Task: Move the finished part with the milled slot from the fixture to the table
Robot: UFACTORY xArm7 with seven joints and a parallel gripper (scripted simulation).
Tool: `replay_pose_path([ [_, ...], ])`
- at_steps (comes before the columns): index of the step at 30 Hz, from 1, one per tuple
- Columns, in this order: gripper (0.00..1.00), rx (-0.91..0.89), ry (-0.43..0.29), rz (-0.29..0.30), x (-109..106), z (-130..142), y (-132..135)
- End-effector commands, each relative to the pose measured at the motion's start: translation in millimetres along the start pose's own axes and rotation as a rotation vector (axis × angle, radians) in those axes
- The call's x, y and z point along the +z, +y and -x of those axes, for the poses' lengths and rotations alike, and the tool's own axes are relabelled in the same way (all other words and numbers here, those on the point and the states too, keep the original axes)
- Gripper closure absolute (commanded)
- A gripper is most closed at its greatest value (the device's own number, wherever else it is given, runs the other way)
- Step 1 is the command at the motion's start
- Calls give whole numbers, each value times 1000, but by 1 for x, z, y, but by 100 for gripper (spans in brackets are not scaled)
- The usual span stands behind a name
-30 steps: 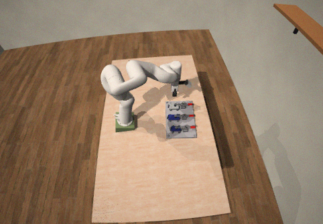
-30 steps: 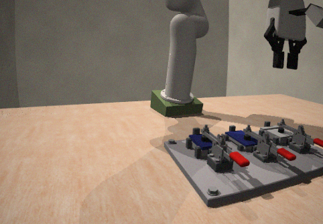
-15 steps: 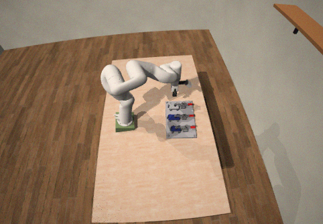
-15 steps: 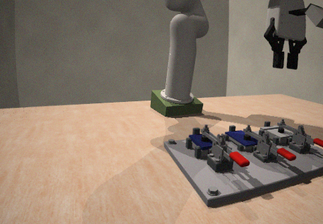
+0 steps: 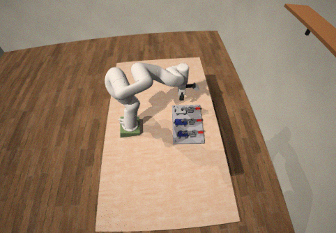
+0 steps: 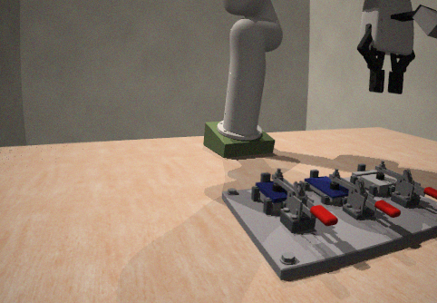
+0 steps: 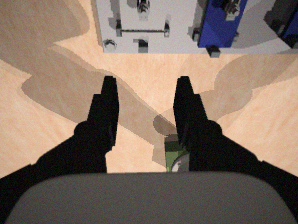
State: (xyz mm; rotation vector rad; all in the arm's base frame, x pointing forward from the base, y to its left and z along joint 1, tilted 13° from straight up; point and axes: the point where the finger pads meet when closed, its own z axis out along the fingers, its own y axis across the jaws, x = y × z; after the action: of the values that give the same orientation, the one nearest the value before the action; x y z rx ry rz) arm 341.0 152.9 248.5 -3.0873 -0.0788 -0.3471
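Note:
The finished part (image 5: pixel 179 111) (image 6: pixel 372 180), pale silver, sits in the end nest of the grey fixture plate (image 5: pixel 189 141) (image 6: pixel 281 251); its slot is hard to make out. A blue blank (image 5: pixel 180 122) (image 6: pixel 323 186) (image 7: pixel 218 31) sits in the middle nest, and another blue blank (image 5: pixel 181 134) (image 6: pixel 267 191) in the far nest. Each of the three has a clamp arm reaching over it, with the red handles (image 5: pixel 198 108) (image 5: pixel 199 120) (image 5: pixel 200 132) low and pointing outward. My gripper (image 5: pixel 181 99) (image 6: pixel 385 89) (image 7: pixel 146 91) is open and empty, high above the table beside the plate's finished-part end. Pad contact cannot be judged.
The fixture plate stands on the light wooden table (image 5: pixel 164 183) (image 6: pixel 113 210). The arm's green base block (image 5: pixel 130 132) (image 6: pixel 239 148) is across the table from the clamp handles. The clamps and upright locating posts rise above the plate. A brown shelf (image 5: pixel 314 20) is off to the right.

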Motion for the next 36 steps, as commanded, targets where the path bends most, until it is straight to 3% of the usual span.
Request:
replay_pose_path([
  [1, 53, 0, 4, -2, -1, -1, -1],
  [25, 53, 0, 4, -2, 0, -1, -1],
  [36, 53, 0, 4, -2, 38, -1, -1],
])
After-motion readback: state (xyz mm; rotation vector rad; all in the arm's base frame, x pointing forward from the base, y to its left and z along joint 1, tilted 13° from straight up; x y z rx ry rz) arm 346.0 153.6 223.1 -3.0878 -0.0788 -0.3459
